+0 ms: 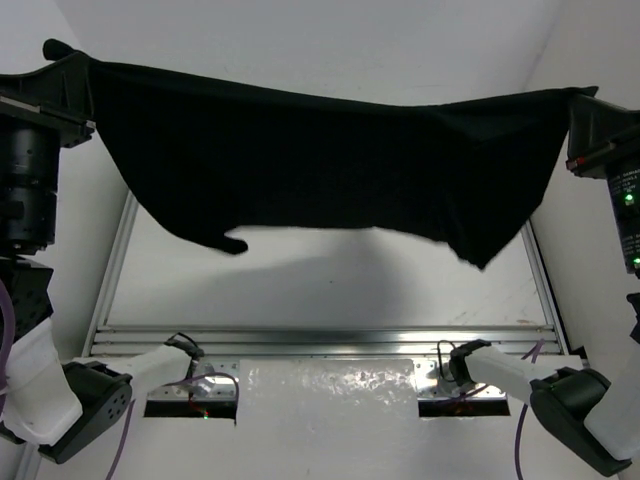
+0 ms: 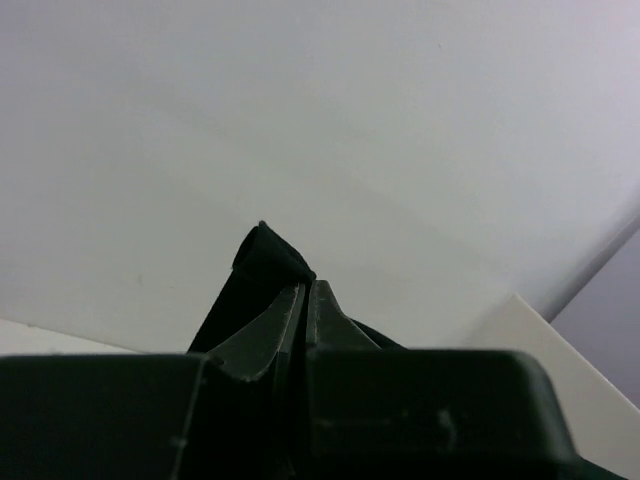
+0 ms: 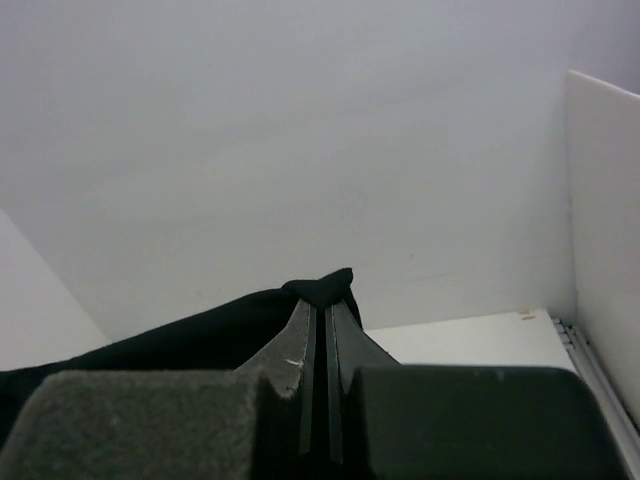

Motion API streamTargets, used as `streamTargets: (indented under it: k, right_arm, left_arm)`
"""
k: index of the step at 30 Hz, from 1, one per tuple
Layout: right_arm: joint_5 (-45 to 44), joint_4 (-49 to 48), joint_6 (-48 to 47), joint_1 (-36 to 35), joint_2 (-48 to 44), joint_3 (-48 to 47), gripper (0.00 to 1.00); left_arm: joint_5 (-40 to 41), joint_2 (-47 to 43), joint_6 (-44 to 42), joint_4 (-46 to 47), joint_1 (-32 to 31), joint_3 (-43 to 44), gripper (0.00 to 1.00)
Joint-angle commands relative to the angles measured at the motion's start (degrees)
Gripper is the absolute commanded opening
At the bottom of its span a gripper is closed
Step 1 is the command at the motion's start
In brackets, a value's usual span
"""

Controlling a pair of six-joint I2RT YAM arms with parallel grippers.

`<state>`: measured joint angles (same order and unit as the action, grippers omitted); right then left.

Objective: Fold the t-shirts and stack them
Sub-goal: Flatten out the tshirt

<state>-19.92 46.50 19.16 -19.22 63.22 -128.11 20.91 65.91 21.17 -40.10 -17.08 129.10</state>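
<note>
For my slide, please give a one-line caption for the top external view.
Left gripper and right gripper hold the black t-shirt spread in the air above the table.

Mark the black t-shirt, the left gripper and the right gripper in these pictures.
black t-shirt (image 1: 330, 170), top external view, middle of the hanging cloth.
left gripper (image 2: 306, 288), left wrist view, between the fingertips pinching the cloth.
right gripper (image 3: 325, 303), right wrist view, between the fingertips pinching the cloth.

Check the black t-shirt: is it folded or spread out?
Spread out, not folded. The t-shirt hangs stretched wide between the left gripper and right gripper, each shut on one end.
</note>
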Motion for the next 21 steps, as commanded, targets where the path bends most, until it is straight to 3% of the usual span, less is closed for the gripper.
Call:
streamTargets:
  k: [1, 8, 11, 15, 17, 18, 21]
  right_arm:
    - [-4.07, 0.08, -3.25, 0.33, 0.07, -0.82, 0.00]
    - [-4.86, -0.18, -5.44, 0.33, -1.17, 1.64, 0.00]
    - [-6.00, -0.44, -7.72, 0.24, 2.60, 3.56, 0.00]
    - [-7.41, -1.67, -9.58, 0.33, 9.89, 13.03, 0.00]
    - [-5.41, -2.38, -8.27, 1.37, 14.62, 16.04, 0.00]
    - [-4.26, -2.81, -6.61, 3.38, 16.04, 18.75, 0.00]
    - [1.89, -3.34, -3.61, 7.87, 22.98, 21.06, 0.00]
  left_arm:
    - [0.37, 0.10, -1.22, 0.90, -1.20, -0.34, 0.00]
    - [-4.38, -1.93, 1.94, 0.99, -1.46, -6.66, 0.00]
    - [-1.93, 0.35, 3.96, -1.47, -1.46, -9.38, 0.00]
    - [3.25, 9.99, 8.44, -7.09, -0.85, -15.01, 0.00]
    - [3.79, 13.61, 11.95, -9.38, 0.90, -17.46, 0.00]
    - [1.01, 17.11, 13.53, -10.17, 5.35, -19.48, 0.00]
    - [-0.70, 21.44, 16.53, -7.64, 10.47, -25.63, 0.00]
